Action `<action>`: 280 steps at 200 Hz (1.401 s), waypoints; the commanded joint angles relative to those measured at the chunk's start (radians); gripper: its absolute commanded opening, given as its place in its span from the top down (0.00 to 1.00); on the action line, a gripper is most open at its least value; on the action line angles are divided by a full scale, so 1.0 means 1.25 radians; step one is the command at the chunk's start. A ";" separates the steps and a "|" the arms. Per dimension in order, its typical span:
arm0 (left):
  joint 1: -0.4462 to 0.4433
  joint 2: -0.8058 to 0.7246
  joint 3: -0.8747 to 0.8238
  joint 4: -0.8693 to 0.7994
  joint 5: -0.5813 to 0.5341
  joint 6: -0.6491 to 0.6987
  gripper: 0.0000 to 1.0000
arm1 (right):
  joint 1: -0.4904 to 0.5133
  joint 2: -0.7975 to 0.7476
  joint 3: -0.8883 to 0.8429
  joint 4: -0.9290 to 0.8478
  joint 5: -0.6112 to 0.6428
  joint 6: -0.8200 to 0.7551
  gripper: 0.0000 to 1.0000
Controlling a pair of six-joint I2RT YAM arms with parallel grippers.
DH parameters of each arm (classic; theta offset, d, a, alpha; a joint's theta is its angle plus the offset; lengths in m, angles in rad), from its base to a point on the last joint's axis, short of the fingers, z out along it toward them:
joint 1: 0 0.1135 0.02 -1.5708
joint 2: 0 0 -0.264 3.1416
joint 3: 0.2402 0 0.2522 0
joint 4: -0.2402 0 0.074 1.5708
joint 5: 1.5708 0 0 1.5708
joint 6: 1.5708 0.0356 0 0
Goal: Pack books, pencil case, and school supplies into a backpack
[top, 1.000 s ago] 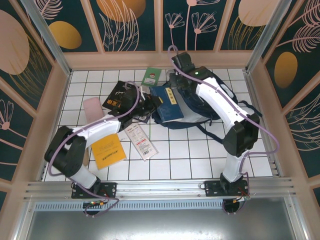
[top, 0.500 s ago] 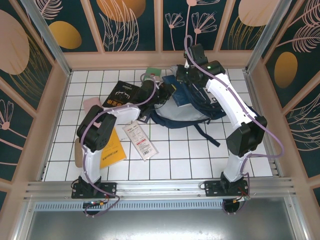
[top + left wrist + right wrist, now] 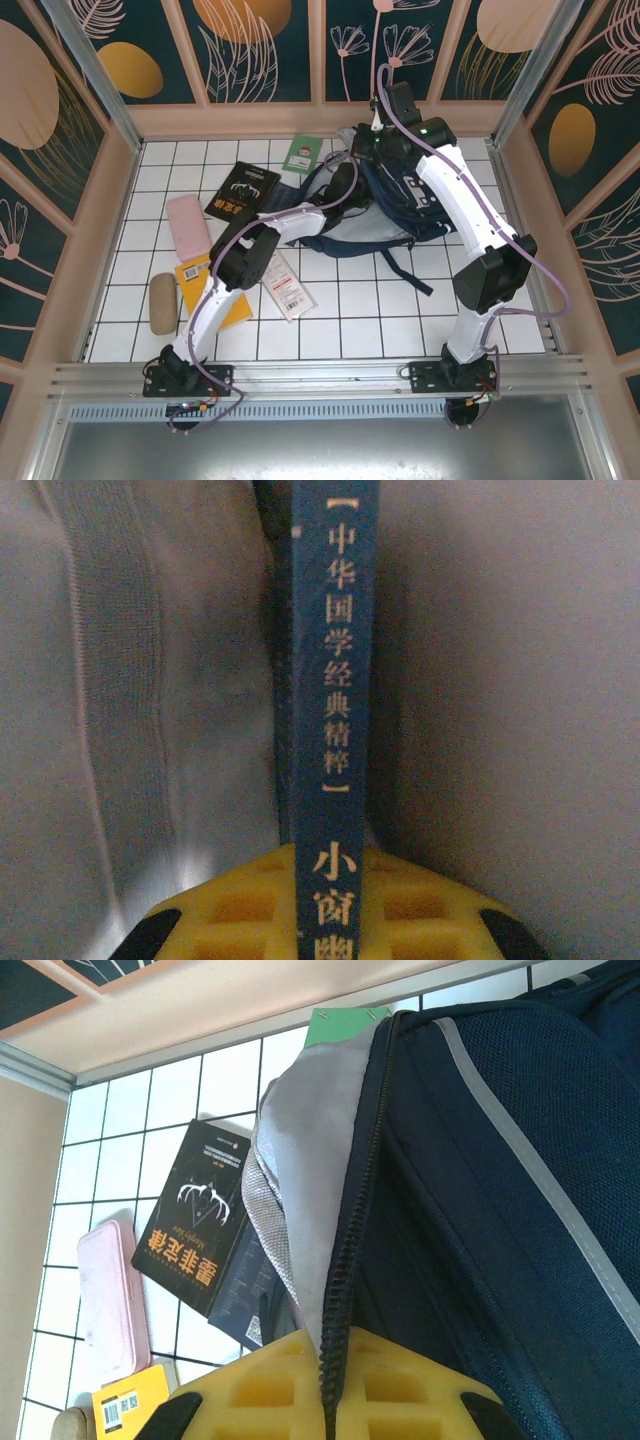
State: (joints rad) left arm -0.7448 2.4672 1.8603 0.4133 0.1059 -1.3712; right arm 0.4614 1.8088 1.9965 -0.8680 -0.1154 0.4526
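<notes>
Inside the backpack (image 3: 480, 1180), left end effector (image 3: 330, 905) grips a navy book (image 3: 330, 660), mid-insertion; right end effector (image 3: 328, 1385) pinches the zipper edge (image 3: 338, 1280), holding it open; next: let go, withdraw without snagging.

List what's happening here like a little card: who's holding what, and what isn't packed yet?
backpack: far side of the table, mouth facing the left arm
left gripper: shut on a navy book, grey fabric on both sides of it
right gripper: shut on the backpack's zip edge
not packed yet: black book, green book, yellow book, pencil case, white packet
extra: tan oblong thing beside the yellow book
</notes>
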 commanded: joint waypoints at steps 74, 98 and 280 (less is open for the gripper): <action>-0.008 0.059 0.144 -0.171 -0.051 0.066 0.72 | -0.025 -0.095 -0.051 0.102 -0.027 0.020 1.00; -0.006 0.004 0.096 -0.196 -0.050 0.089 0.47 | -0.038 -0.100 -0.071 0.100 -0.021 0.015 1.00; 0.081 -0.477 -0.411 -0.269 -0.040 0.123 0.07 | -0.073 -0.126 -0.242 0.168 0.016 -0.035 1.00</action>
State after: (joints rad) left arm -0.6636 1.9526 1.4193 0.0711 0.0280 -1.2125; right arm 0.4030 1.7016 1.7191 -0.7078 -0.1402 0.4427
